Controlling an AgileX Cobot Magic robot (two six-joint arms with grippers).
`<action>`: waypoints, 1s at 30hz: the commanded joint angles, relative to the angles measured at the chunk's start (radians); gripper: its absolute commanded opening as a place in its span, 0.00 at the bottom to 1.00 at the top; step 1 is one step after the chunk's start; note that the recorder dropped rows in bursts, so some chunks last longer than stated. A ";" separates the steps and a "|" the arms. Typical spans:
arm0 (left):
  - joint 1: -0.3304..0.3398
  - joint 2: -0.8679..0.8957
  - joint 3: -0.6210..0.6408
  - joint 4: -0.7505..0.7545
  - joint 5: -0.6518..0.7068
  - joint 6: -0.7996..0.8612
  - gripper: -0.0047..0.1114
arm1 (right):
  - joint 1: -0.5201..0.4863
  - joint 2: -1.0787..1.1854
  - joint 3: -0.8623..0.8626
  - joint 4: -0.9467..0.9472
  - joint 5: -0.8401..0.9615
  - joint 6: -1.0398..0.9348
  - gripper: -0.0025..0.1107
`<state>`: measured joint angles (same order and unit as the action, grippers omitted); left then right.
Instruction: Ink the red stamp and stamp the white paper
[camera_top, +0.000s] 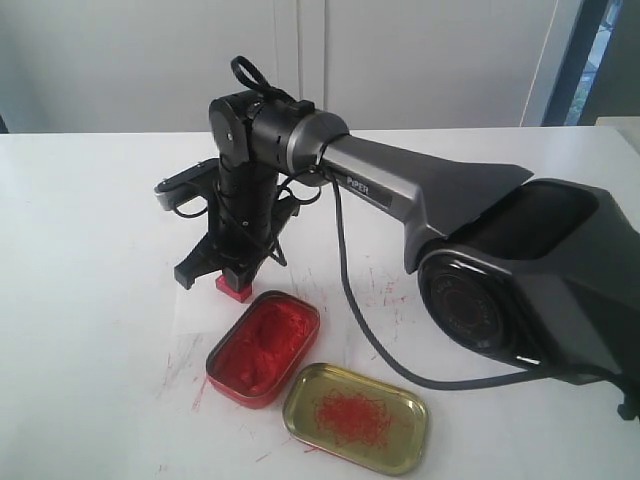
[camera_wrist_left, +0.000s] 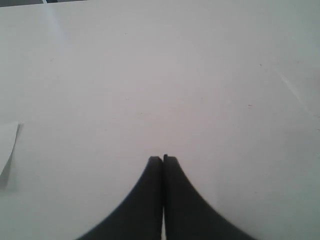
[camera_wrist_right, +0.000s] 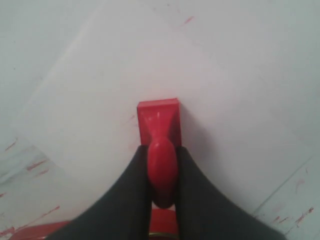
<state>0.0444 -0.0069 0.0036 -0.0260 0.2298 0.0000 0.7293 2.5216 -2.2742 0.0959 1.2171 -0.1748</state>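
Observation:
The red stamp (camera_top: 233, 288) (camera_wrist_right: 159, 125) stands with its flat base down on the white paper (camera_top: 310, 272) (camera_wrist_right: 125, 75), just beyond the far end of the red-filled ink tin (camera_top: 264, 347). My right gripper (camera_top: 232, 275) (camera_wrist_right: 162, 150) reaches across to the left side and is shut on the stamp's stubby handle, pointing straight down. The tabletop carries red scratches and smudges around the tins. My left gripper (camera_wrist_left: 163, 159) shows only in its wrist view, with its jaws pressed together and nothing between them, over bare white tabletop.
The gold tin lid (camera_top: 356, 417) with red smears lies in front of and to the right of the ink tin. The right arm's black cable (camera_top: 345, 290) hangs over the tabletop. A pale sheet corner (camera_wrist_left: 7, 150) lies at the edge of the left wrist view.

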 joint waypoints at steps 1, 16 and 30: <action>0.002 0.007 -0.004 0.001 0.002 0.000 0.04 | -0.002 0.053 0.032 -0.010 0.004 -0.005 0.02; 0.002 0.007 -0.004 0.001 0.002 0.000 0.04 | 0.008 0.097 0.032 0.012 0.004 -0.005 0.02; 0.002 0.007 -0.004 0.001 0.002 0.000 0.04 | 0.001 0.102 0.032 0.024 0.004 0.003 0.02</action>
<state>0.0444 -0.0069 0.0036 -0.0260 0.2298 0.0000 0.7284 2.5433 -2.2778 0.1113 1.2192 -0.1748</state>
